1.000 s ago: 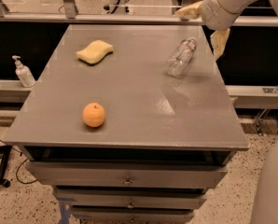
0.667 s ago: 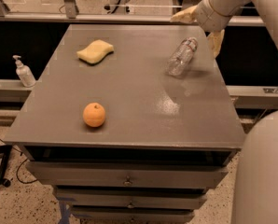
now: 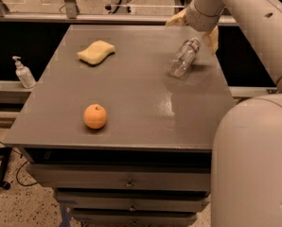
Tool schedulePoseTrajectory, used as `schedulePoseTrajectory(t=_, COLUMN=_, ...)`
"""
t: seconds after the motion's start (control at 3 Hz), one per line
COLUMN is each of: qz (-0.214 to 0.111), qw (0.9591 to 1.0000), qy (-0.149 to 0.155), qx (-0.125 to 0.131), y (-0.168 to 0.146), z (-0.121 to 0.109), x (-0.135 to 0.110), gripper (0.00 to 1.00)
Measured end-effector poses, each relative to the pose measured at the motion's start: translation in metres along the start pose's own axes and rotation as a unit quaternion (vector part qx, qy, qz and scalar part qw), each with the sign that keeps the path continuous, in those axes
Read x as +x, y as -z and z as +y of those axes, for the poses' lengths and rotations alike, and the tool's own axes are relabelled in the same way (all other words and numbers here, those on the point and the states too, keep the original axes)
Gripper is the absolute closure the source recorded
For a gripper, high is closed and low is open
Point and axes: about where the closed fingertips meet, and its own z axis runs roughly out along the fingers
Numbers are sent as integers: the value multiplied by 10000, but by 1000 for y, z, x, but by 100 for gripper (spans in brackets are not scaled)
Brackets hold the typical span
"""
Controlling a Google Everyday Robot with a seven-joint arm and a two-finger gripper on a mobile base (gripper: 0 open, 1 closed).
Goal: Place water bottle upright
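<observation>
The water bottle (image 3: pixel 182 57), clear ribbed plastic, lies on its side at the far right of the grey table (image 3: pixel 131 93), its far end pointing away and to the right. My gripper (image 3: pixel 194 30) hangs just above and behind that far end. It is open: one yellowish finger (image 3: pixel 177 19) is to the bottle's far left and the other (image 3: pixel 211 39) is to its right. It holds nothing.
An orange fruit (image 3: pixel 95 116) sits near the table's front left. A yellow sponge (image 3: pixel 96 52) lies at the back left. A small white pump bottle (image 3: pixel 23 73) stands on a shelf left of the table. My arm (image 3: pixel 254 126) fills the right side. Drawers are below the tabletop.
My arm has swung in from the right and the gripper has shifted left and nearer, toward the bottle's far end. The bottle, orange and sponge have not moved.
</observation>
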Motion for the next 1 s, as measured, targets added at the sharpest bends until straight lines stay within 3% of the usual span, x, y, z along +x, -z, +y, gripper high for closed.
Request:
schedulePoseTrajectory(t=0.33, qz=136, qw=9993, qy=110, qx=-333, y=-12, z=-3, x=4, gripper=0)
schedulePoseTrajectory(t=1.0, qz=124, qw=9951, qy=-70, qx=-983, y=-27, z=5, x=9, gripper=0)
